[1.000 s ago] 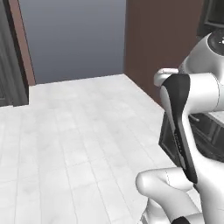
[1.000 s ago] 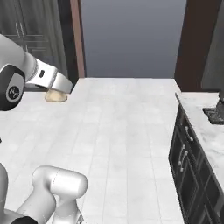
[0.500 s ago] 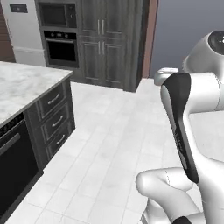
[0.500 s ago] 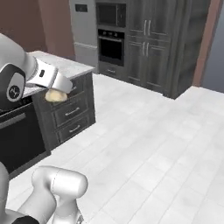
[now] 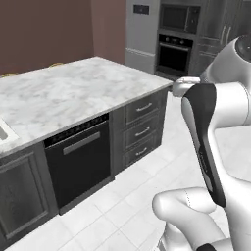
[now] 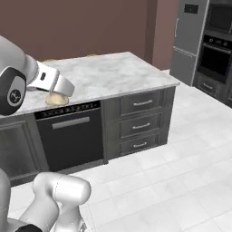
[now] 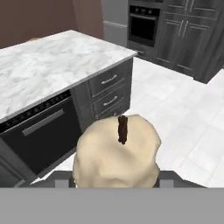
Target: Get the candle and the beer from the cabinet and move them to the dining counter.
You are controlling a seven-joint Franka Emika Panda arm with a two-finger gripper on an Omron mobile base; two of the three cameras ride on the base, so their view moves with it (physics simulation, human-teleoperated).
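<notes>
My gripper [image 7: 114, 180] is shut on the candle [image 7: 116, 153], a stubby cream lump with a dark wick that sits low and central in the hand view. From the right base view, the candle [image 6: 56, 99] hangs under the gripper [image 6: 57, 93], in the air in front of the dining counter's edge. The dining counter [image 5: 63, 93] is a white grey-veined marble island top on dark units, ahead and to the left, and also shows as the dining counter [image 6: 113, 72] and the dining counter [image 7: 48, 65]. The beer and the cabinet are out of view.
A black dishwasher front [image 5: 81, 162] and a drawer stack [image 5: 142, 130] face me under the island. A built-in oven [image 5: 174, 51] and a grey fridge [image 5: 142, 29] stand at the back. A sink corner [image 5: 4, 133] shows at the left. White tiled floor [image 6: 181, 167] lies open to the right.
The whole picture has swung round with the base: the bare floor and doorway gave way to the island, now close ahead. The candle stays in the gripper.
</notes>
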